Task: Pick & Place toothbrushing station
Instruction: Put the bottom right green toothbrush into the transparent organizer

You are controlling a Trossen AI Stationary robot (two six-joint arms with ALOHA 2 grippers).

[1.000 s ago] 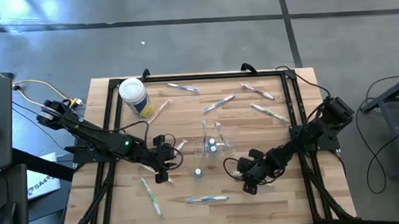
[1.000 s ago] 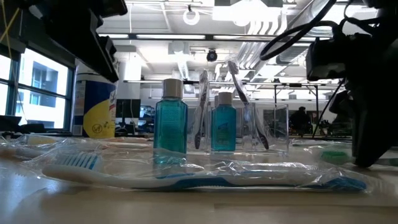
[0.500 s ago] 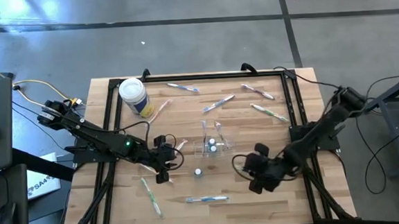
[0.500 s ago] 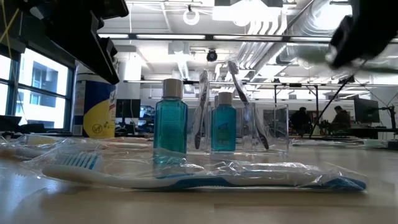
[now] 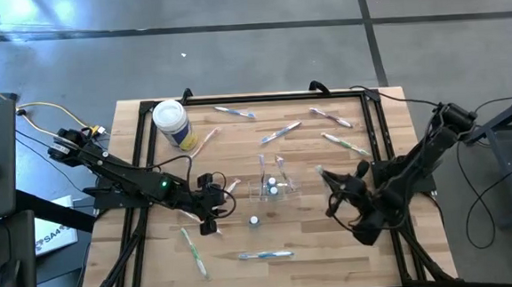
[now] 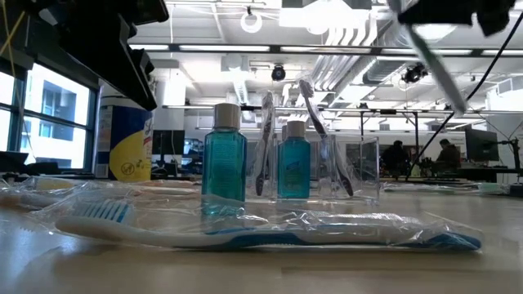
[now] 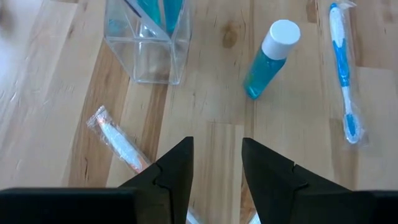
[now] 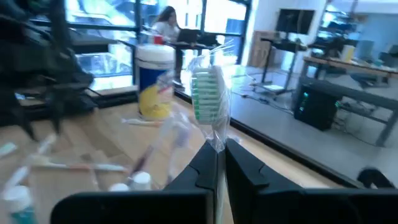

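Holding a wrapped toothbrush with green bristles (image 8: 207, 99), the right end effector (image 8: 219, 163) has its two fingers pressed tight on the handle, and the brush head sticks up past the fingertips. From above, this end effector (image 5: 332, 185) hangs over the right part of the wooden table (image 5: 239, 162), and the clear cup (image 5: 271, 183) sits just to its left. The cup has toothbrushes standing in it, and a small blue bottle with a white cap stands inside it too. The left end effector (image 5: 208, 202) waits low over the table on the other side of the cup. Its fingers (image 7: 175, 171) are partly open, with bare wood showing in the gap and nothing held between them. Right in front of them stands the clear cup (image 7: 147, 46), and beside that cup stands another small blue bottle (image 7: 268, 60) with a white cap. Close to the left fingers lies a wrapped pink toothbrush (image 7: 118, 142). Farther off lies a wrapped blue toothbrush (image 7: 343, 68). More wrapped toothbrushes lie spread over the far side of the table, well away from both end effectors. A white can with a yellow label (image 5: 172, 124) stands in the far left corner.
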